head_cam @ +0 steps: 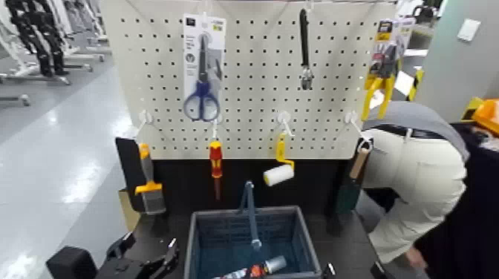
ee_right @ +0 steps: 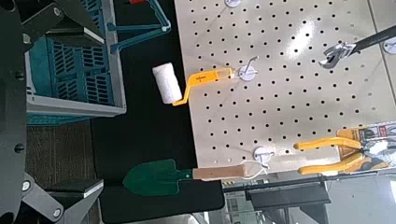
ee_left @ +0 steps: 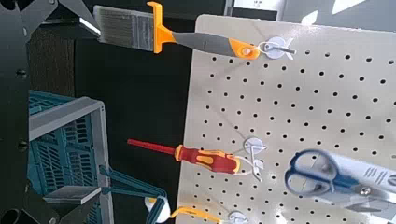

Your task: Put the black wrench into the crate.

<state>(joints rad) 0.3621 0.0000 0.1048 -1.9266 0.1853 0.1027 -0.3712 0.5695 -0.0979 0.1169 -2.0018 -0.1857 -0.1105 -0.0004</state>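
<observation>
The black wrench [head_cam: 304,44] hangs upright on the white pegboard [head_cam: 252,111], upper right of centre, silver jaw head down. It also shows in the right wrist view [ee_right: 369,44]. The crate [head_cam: 194,237] stands on the dark table below the board, its blue hoop handle [head_cam: 249,208] raised; it also shows in the left wrist view [ee_left: 61,140] and the right wrist view [ee_right: 70,65]. My left gripper [head_cam: 145,260] is low at the front left, open and empty. My right gripper [ee_right: 56,103] is open and empty beside the crate, far below the wrench.
A person [head_cam: 416,178] bends over at the right of the table. On the board hang blue scissors on a card [head_cam: 202,74], yellow pliers [head_cam: 382,74], a brush [head_cam: 148,185], a red-and-yellow screwdriver [head_cam: 215,159], a paint roller [head_cam: 278,171] and a trowel [head_cam: 355,178]. Some items [head_cam: 260,268] lie in the crate.
</observation>
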